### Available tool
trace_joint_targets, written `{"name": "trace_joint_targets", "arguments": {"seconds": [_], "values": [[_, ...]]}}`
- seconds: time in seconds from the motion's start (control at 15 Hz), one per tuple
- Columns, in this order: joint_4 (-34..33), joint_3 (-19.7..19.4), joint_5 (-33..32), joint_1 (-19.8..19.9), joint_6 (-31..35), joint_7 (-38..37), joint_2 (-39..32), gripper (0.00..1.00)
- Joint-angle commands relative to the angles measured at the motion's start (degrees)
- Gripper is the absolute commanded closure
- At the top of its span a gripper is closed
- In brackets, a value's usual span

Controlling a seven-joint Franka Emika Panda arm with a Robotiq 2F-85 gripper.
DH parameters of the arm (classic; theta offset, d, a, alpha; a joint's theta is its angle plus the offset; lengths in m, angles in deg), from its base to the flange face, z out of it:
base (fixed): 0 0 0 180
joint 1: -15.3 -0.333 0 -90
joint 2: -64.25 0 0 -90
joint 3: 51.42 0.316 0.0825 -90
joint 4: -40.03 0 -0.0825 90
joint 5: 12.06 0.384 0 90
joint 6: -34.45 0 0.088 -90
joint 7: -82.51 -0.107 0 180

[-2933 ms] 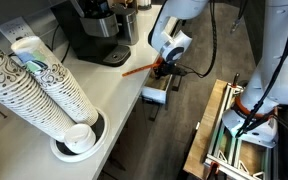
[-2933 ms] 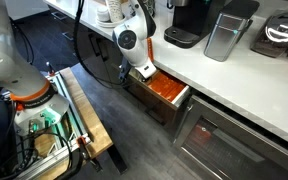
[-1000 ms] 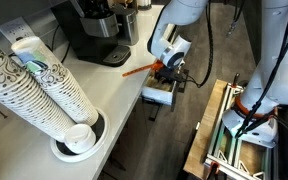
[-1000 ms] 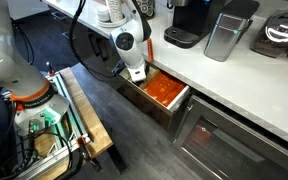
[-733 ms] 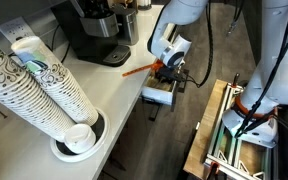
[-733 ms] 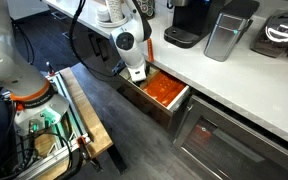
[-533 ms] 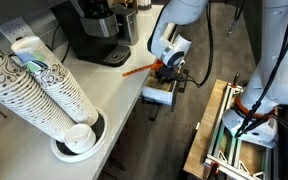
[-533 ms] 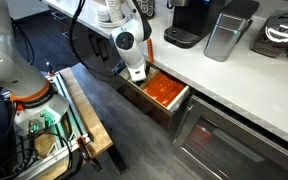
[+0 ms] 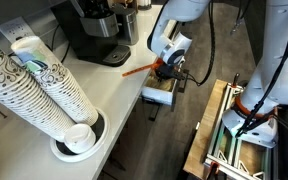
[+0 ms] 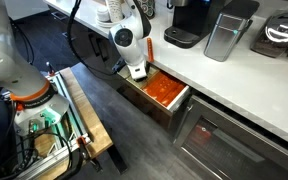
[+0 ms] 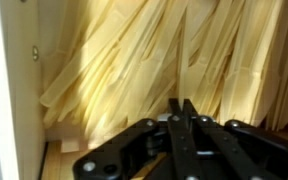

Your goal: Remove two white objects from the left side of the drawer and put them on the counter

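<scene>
I see my black gripper, fingers pressed together, down inside the narrow white-walled pull-out drawer above long pale-yellow wooden utensils.

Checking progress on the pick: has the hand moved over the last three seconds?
Yes, slightly: the hand sits a little lower, closer to the drawer, judged against the counter edge.

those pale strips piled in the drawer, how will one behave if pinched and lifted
The pale strips look thin and flat, so probably light but stiff. They lie loosely overlapped in the drawer, so neighbours may drag along or slip free.
</scene>
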Motion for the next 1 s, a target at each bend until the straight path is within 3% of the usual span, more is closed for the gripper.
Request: {"name": "trace_joint_targets", "arguments": {"seconds": [0.0,0.07,0.2,0.27,0.33,0.47,0.6,0.8,0.87,0.93], "values": [[2.2,0.0,-1.1,-0.6,1.9,-1.0,2.5,0.84],[2.4,0.1,-1.2,-0.7,2.3,-1.1,2.8,0.70],[2.6,0.1,-1.3,-0.6,2.8,-1.0,3.3,0.60],[2.7,0.2,-1.3,-0.5,2.8,-0.9,3.4,0.75],[2.7,0.2,-1.3,-0.5,2.6,-0.8,3.4,0.82],[2.7,0.3,-1.7,-0.4,2.3,-0.9,3.2,0.95],[2.7,0.3,-2.3,-0.4,2.2,-1.0,3.0,0.98],[3.0,0.4,-3.2,-0.4,2.1,-1.2,2.9,0.92],[3.1,0.5,-3.6,-0.4,2.1,-1.5,2.8,0.86],[3.3,0.5,-3.8,-0.5,2.2,-1.6,2.8,0.68]]}}
